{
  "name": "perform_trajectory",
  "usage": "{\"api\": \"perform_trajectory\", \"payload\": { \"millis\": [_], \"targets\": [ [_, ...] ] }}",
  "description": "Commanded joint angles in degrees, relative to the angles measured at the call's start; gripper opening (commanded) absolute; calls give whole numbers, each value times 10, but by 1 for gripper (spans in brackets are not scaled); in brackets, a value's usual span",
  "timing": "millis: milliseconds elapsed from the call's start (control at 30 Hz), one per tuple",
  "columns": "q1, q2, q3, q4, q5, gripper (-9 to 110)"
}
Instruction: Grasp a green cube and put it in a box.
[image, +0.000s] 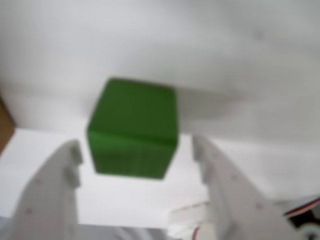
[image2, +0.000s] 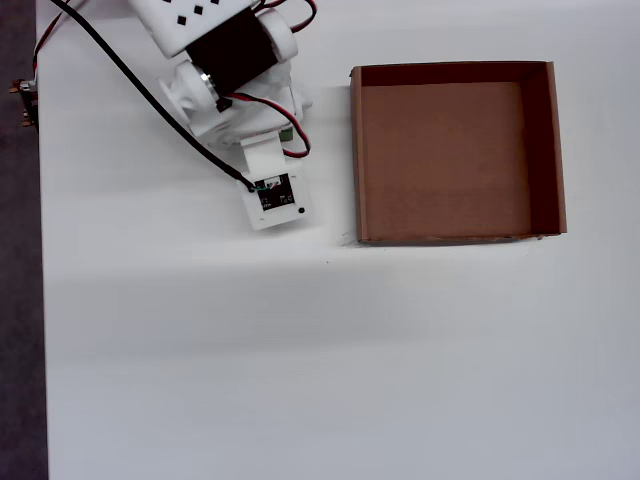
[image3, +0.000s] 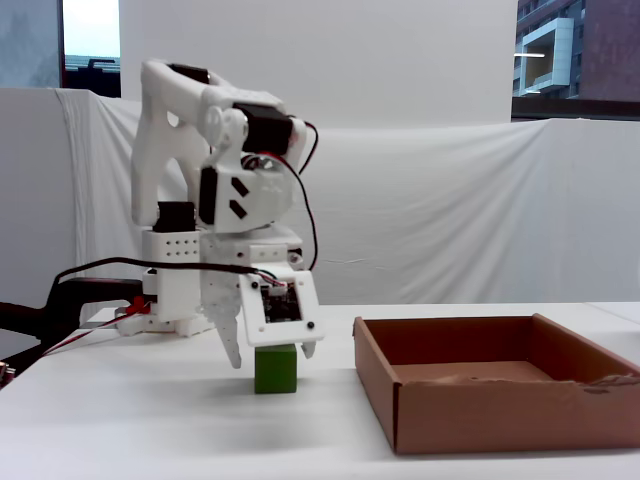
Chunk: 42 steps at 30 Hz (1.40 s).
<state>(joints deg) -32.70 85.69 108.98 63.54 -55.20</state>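
Note:
The green cube (image: 132, 127) (image3: 276, 368) rests on the white table, left of the box (image3: 500, 415) in the fixed view. My gripper (image: 135, 145) (image3: 270, 357) hangs right over it, open. Its white fingers (image: 55, 185) stand on either side of the cube with a gap on each side, touching nothing. In the overhead view the arm (image2: 230, 60) covers the cube, and only a green sliver (image2: 287, 133) shows. The box (image2: 357, 160) is a shallow brown cardboard tray with nothing in it, and a brown corner (image: 5, 125) shows at the left edge of the wrist view.
The arm's base (image3: 175, 285) stands at the table's back left, with black and red cables (image2: 120, 70) running off to the left edge. A white cloth backdrop (image3: 450, 220) hangs behind the table.

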Motion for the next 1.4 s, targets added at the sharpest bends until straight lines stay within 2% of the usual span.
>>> {"api": "perform_trajectory", "payload": {
  "millis": [0,1367],
  "targets": [
    [-2,2,-4,-5,1,31],
    [-2,4,2,-14,1,14]
  ]
}}
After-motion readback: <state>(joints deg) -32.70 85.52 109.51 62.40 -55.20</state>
